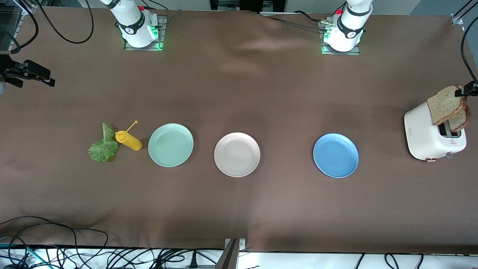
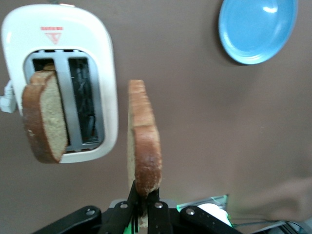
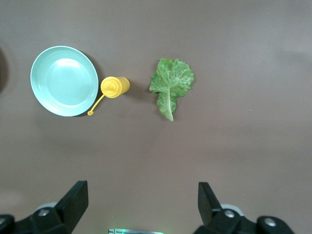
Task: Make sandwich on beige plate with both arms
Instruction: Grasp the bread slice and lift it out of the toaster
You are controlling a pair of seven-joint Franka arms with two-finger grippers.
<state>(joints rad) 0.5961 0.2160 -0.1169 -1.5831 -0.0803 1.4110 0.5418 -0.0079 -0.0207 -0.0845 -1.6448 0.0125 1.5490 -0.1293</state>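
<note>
My left gripper [image 2: 145, 195] is shut on the crust edge of a brown bread slice [image 2: 144, 141], which hangs upright above the white toaster [image 2: 105, 73]. In the front view that slice [image 1: 446, 104] is clear of the toaster [image 1: 429, 138], with the left gripper [image 1: 465, 90] at its top. A second bread slice [image 1: 461, 120] stands in a toaster slot and also shows in the left wrist view [image 2: 46, 117]. The beige plate [image 1: 237, 154] lies bare mid-table. The lettuce leaf [image 3: 170, 83] lies flat on the cloth. My right gripper [image 3: 144, 192] hangs open, high over the table by the lettuce [image 1: 102, 147].
A yellow squeeze bottle [image 1: 129, 140] lies between the lettuce and a mint-green plate [image 1: 170, 145]. A blue plate [image 1: 335, 155] sits between the beige plate and the toaster. Cables run along the table's front edge. A black clamp [image 1: 28, 73] juts in at the right arm's end.
</note>
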